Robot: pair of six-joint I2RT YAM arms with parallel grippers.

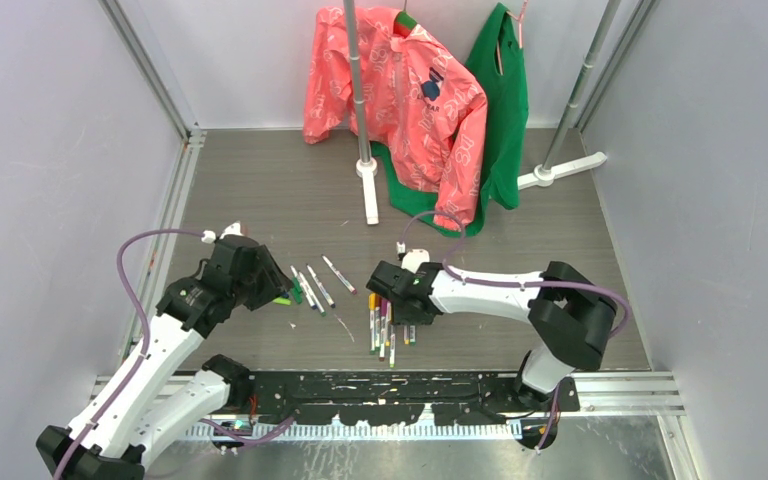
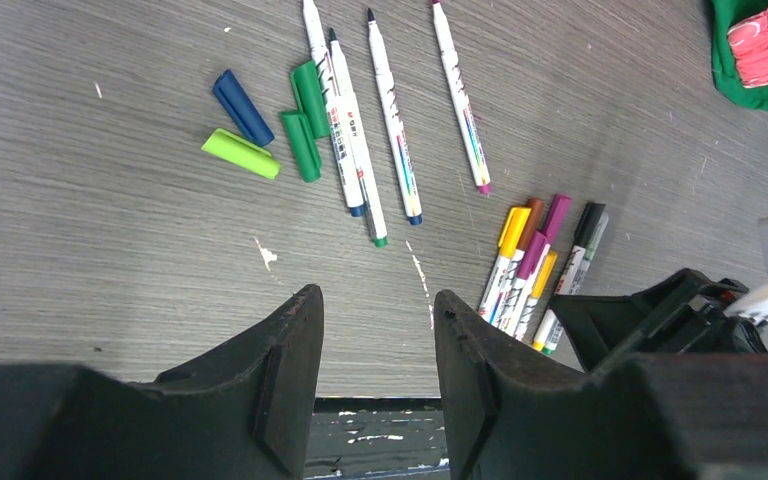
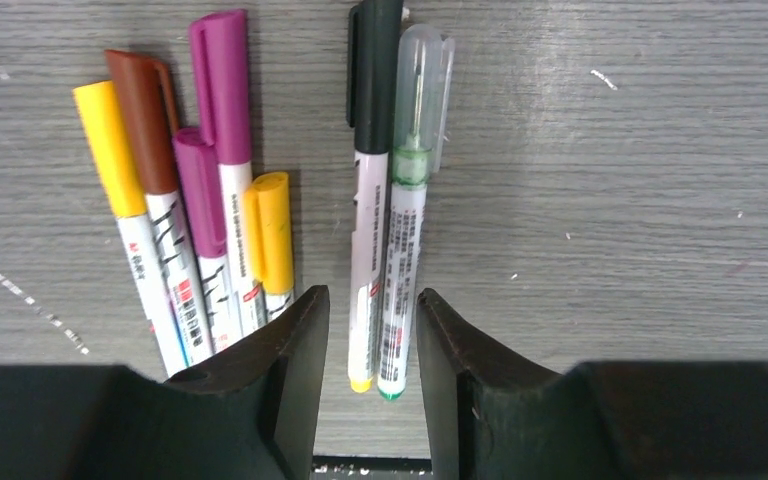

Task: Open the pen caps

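Right up against the right wrist camera, the right fingers (image 3: pixel 295 360) stand spread. The lower ends of two pens lie in the gap between them, and I cannot tell whether either finger touches a barrel. One of the pair wears a black cap (image 3: pixel 375 75), the other a clear cap (image 3: pixel 425 90) over a green tip, and both caps point to the top of the frame. Left of them five more capped pens (image 3: pixel 185 290) lie bunched side by side, with a yellow cap (image 3: pixel 108 150), a brown cap (image 3: pixel 143 120), two magenta caps (image 3: pixel 222 85) and a shorter yellow one at the bunch's right.

Through the left wrist camera, the left fingers (image 2: pixel 290 370) are spread too, with nothing between them, held above the bare grey desk (image 2: pixel 110 260). In the upper middle of that frame four uncapped pens (image 2: pixel 392 120) lie roughly parallel, tips toward the top edge. Just left of them rest four loose caps: a blue cap (image 2: pixel 242 107), a light green cap (image 2: pixel 240 153) and two dark green caps (image 2: pixel 301 147).

From overhead, the uncapped pens sit left of centre and the capped bunch lies under the right arm (image 1: pixel 490 290). At the top of that view hang a pink jacket (image 1: pixel 410 100) and a green garment (image 1: pixel 505 110).
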